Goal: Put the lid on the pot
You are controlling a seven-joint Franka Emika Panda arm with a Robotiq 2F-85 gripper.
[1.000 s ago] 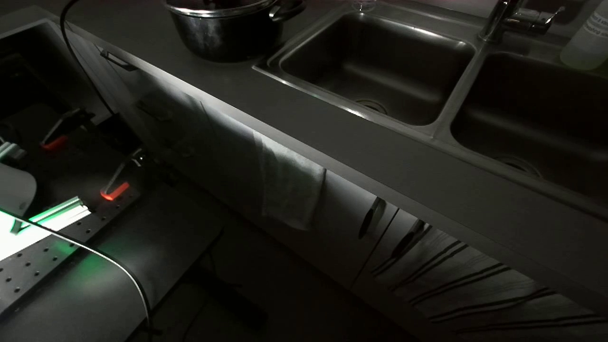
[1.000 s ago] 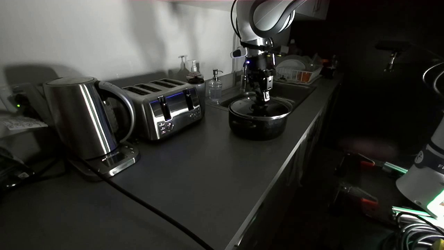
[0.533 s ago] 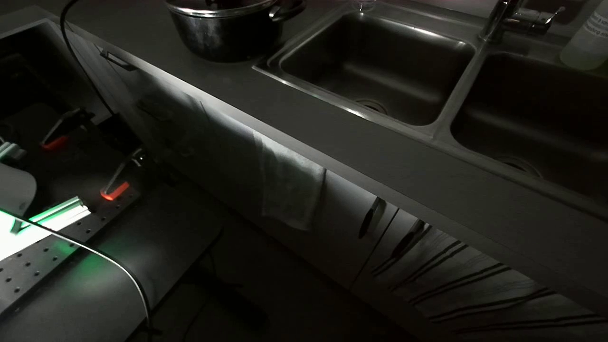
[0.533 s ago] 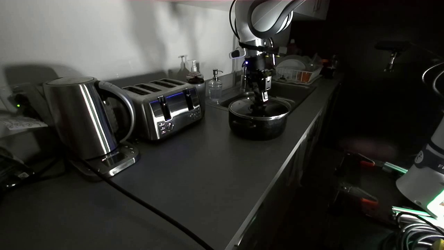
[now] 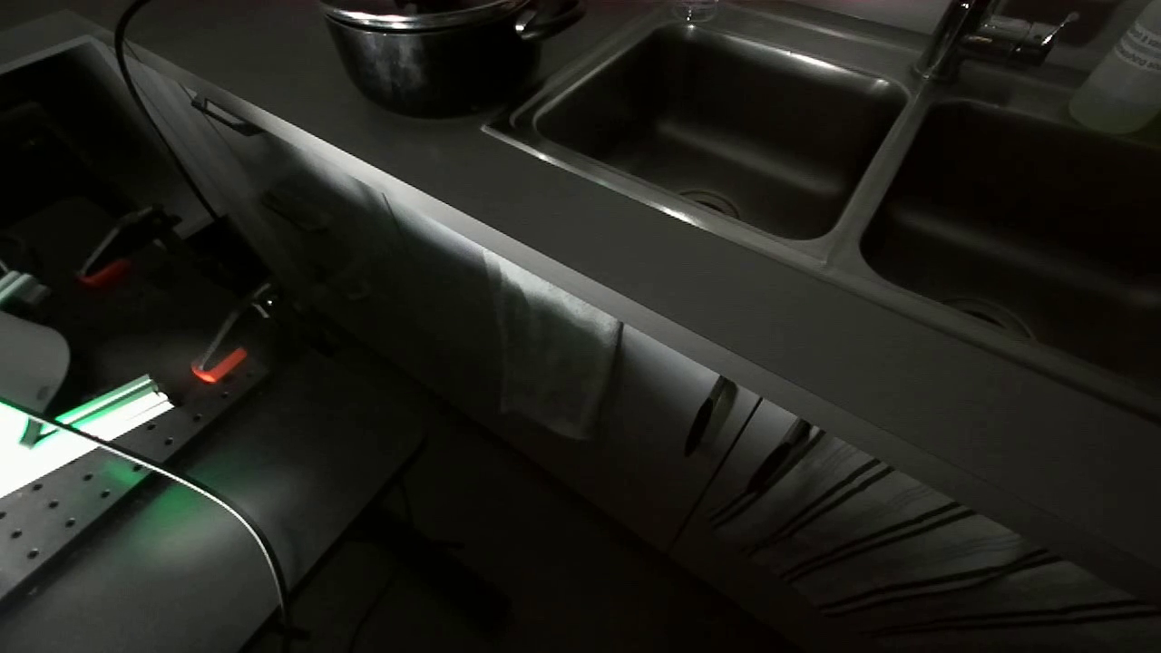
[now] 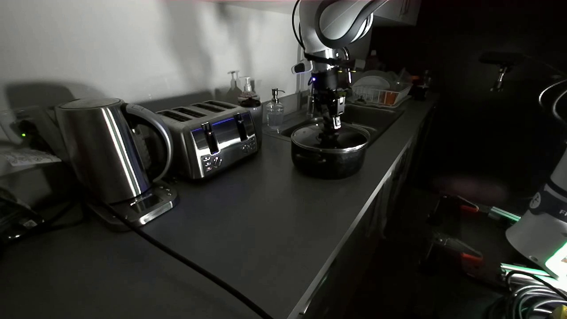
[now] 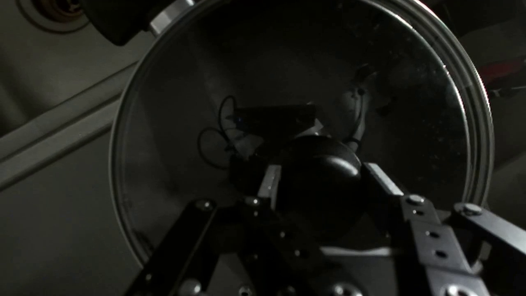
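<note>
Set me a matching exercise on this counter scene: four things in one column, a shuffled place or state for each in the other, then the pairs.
1. Pot
2. Lid knob
3. Toaster
4. Dish rack

A. Beside the kettle
B. Holding a white plate
C. Under the glass lid
D. Between the jaws

Pairs: 1-C, 2-D, 3-A, 4-B

I work above a grey countertop (image 6: 248, 221). Directly on it stand the pot (image 6: 330, 165), a four-slot toaster (image 6: 227, 135) and a kettle base (image 6: 150, 206). A double-basin steel sink (image 5: 882, 177) is set into it, just beside the pot.
</note>
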